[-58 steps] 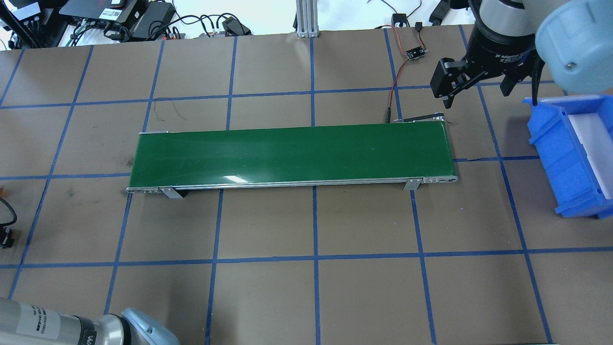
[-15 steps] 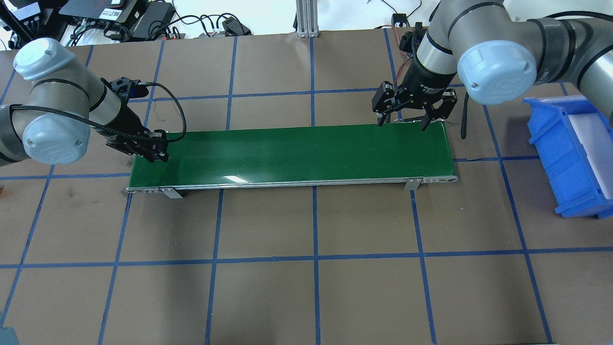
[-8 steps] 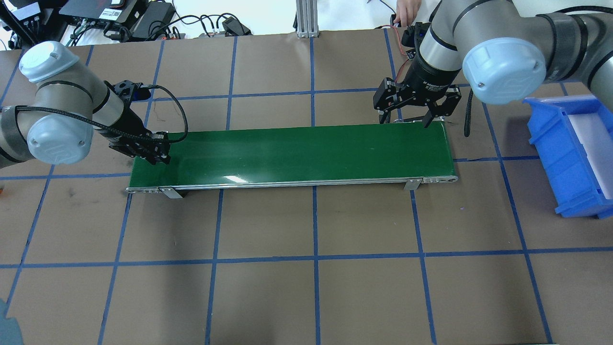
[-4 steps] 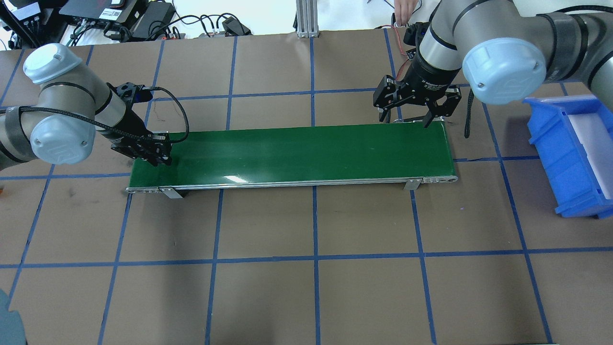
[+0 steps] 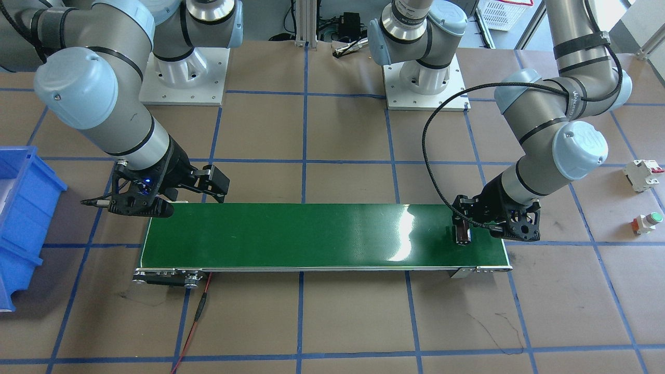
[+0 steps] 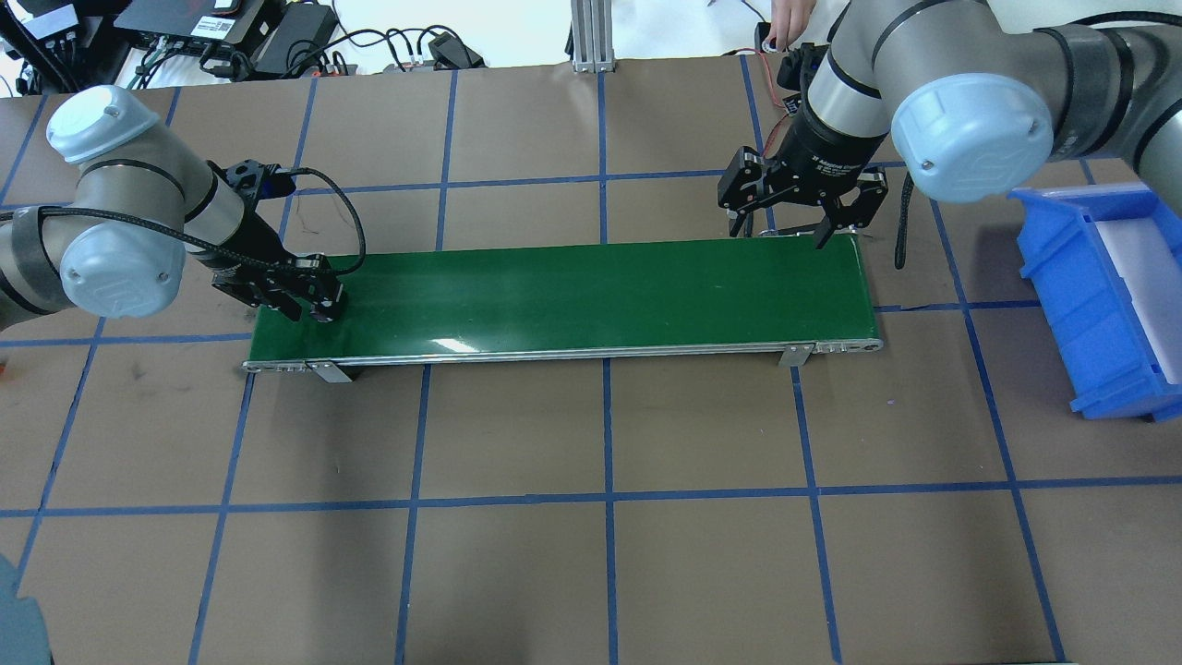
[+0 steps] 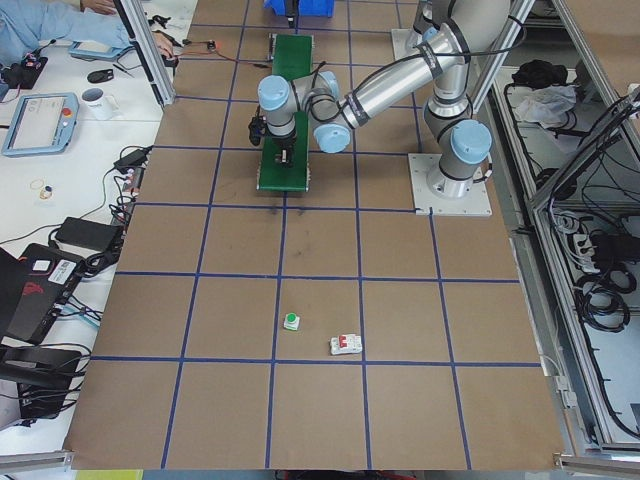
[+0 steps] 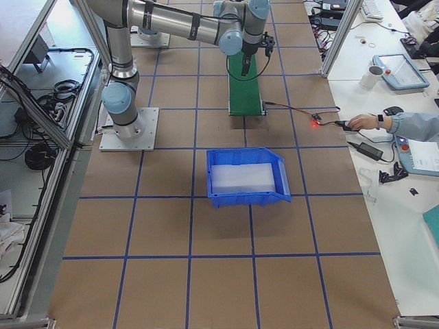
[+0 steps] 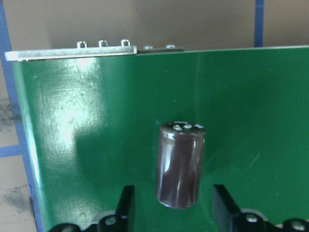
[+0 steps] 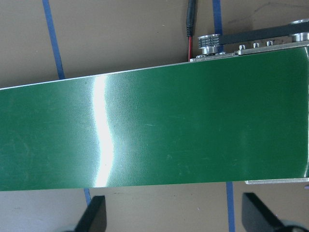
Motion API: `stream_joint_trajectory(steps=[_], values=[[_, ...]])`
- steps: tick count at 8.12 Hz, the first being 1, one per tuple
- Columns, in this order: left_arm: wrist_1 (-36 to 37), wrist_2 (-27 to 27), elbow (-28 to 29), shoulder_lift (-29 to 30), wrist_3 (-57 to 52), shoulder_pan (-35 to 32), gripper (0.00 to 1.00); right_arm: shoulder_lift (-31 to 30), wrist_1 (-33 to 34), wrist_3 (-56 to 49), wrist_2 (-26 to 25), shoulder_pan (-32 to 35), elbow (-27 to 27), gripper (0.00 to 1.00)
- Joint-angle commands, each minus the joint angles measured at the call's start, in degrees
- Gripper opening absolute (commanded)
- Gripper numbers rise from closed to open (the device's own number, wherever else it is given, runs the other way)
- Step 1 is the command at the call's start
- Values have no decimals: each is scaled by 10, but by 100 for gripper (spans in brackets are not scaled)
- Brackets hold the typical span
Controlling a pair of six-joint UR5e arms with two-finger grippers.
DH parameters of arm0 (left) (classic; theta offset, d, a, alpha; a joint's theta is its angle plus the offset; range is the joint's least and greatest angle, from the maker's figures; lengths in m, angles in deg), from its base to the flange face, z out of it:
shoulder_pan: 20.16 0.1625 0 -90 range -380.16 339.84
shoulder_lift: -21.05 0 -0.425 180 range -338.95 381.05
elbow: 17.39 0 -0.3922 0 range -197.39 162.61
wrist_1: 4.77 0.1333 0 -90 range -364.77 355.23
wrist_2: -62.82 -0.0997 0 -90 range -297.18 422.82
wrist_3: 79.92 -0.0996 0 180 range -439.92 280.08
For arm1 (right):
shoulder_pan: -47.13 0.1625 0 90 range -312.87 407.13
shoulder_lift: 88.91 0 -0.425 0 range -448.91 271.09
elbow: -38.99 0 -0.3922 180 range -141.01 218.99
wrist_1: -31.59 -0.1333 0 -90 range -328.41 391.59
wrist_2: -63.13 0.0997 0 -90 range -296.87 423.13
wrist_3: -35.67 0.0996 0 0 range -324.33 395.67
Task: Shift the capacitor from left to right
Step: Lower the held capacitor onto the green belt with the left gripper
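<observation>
Two grippers were seen at opposite ends of the green conveyor belt (image 6: 591, 296). The capacitor (image 9: 180, 164) was found resting on the belt near its end on the robot's left, between the fingers (image 9: 126, 205) of the left gripper (image 6: 309, 308), which were spread apart with green showing on either side of the dark sleeve, so nothing was gripped. The right gripper (image 6: 776, 231) was held over the belt's opposite end, its jaws wide apart and empty. A blue bin (image 6: 1062, 277) was set beyond that end.

Left gripper (image 6: 312, 310) tilted low, jaws parted, right gripper (image 6: 777, 236) pointing down, jaws spread wide
</observation>
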Motion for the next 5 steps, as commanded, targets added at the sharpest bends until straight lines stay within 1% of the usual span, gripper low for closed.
stream_joint_trajectory(steps=[1, 3, 4, 5], values=[[-6, 0, -1, -1, 1, 0, 100, 1, 1, 0, 4, 0, 0, 100], [-14, -2, 1, -19, 27, -4, 100, 1, 4, -2, 4, 0, -1, 100], [-40, -8, 1, -35, 32, -5, 100, 1, 5, -6, 5, 0, -1, 100], [-89, -8, 5, -64, 56, -5, 100, 1, 5, -7, 5, 0, -1, 100]])
